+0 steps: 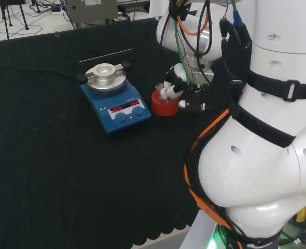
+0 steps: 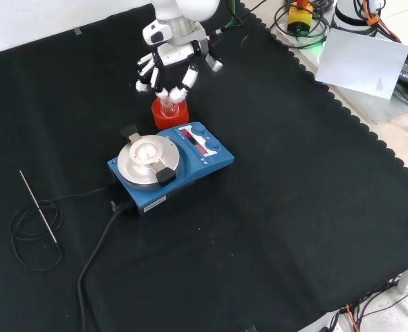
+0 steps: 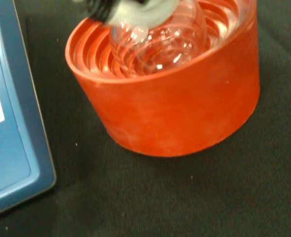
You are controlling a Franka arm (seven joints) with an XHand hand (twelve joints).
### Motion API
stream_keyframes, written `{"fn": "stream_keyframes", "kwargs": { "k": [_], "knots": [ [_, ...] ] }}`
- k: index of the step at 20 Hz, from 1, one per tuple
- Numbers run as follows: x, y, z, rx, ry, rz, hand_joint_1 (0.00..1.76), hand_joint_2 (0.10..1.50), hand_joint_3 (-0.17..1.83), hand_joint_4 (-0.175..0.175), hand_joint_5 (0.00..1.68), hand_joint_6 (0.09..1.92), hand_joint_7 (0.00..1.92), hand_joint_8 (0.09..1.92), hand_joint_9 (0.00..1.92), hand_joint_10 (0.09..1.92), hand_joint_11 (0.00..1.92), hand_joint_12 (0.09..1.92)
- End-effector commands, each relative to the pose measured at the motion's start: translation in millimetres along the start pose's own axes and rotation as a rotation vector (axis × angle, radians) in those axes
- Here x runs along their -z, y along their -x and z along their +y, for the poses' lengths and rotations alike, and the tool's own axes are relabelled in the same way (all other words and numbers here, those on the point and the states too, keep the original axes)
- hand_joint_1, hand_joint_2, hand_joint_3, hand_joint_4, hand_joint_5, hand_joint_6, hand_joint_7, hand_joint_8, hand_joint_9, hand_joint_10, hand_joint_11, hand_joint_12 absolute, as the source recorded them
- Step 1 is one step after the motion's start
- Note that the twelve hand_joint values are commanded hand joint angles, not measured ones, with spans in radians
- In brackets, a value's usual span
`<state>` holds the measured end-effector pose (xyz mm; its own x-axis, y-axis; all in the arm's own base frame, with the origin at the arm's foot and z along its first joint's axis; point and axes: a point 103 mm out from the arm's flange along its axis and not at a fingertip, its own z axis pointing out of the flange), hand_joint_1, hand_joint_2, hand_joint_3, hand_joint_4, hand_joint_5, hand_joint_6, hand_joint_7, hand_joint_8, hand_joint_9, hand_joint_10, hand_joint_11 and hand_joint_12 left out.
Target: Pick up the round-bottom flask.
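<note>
Near the upper middle of the front view, the hand (image 2: 171,68) is opening its curled fingers from round the neck of the flask (image 2: 168,105), which is sitting in its red stand (image 2: 169,116), so drawing the hand back seemingly comes next.
</note>
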<state>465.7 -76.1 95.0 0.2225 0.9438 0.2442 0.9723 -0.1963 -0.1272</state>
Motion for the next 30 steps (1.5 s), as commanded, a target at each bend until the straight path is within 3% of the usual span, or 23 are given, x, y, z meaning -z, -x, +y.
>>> {"fn": "stream_keyframes", "kwargs": {
  "k": [1,5,7,9,10,13,16,20,30],
  "knots": [
    [5,-1,-1,-0.005,0.026,0.007,1.04,0.84,0.53,0.175,1.03,1.04,0.46,0.54,0.66,0.54,0.20,1.31],
    [6,1,-1,-0.002,0.018,0.030,1.04,0.83,0.55,0.175,1.03,1.04,0.46,0.55,0.67,0.54,0.22,1.31],
    [6,1,-1,0.007,-0.001,0.047,1.03,0.88,0.46,0.175,1.00,1.06,0.44,0.55,0.65,0.54,0.20,1.32],
    [5,0,-1,0.021,-0.013,0.049,0.94,0.81,0.49,0.058,0.84,0.96,0.40,0.54,0.61,0.56,0.16,1.32],
    [4,0,-2,0.029,-0.020,0.048,0.91,0.75,0.55,0.023,0.75,0.93,0.38,0.54,0.59,0.57,0.14,1.33],
    [1,-4,-1,0.046,-0.035,0.046,0.87,0.62,0.66,-0.014,0.50,0.77,0.33,0.55,0.54,0.60,0.10,1.34],
    [-2,-9,-1,0.055,-0.045,0.042,0.86,0.57,0.68,-0.019,0.42,0.62,0.30,0.56,0.51,0.62,0.08,1.34],
    [-5,-14,2,0.064,-0.048,0.036,0.85,0.56,0.67,-0.019,0.41,0.55,0.29,0.56,0.50,0.62,0.06,1.35],
    [-14,-19,8,0.060,-0.050,0.032,0.85,0.58,0.66,-0.003,0.55,0.60,0.29,0.56,0.50,0.63,0.06,1.35]
  ]
}}
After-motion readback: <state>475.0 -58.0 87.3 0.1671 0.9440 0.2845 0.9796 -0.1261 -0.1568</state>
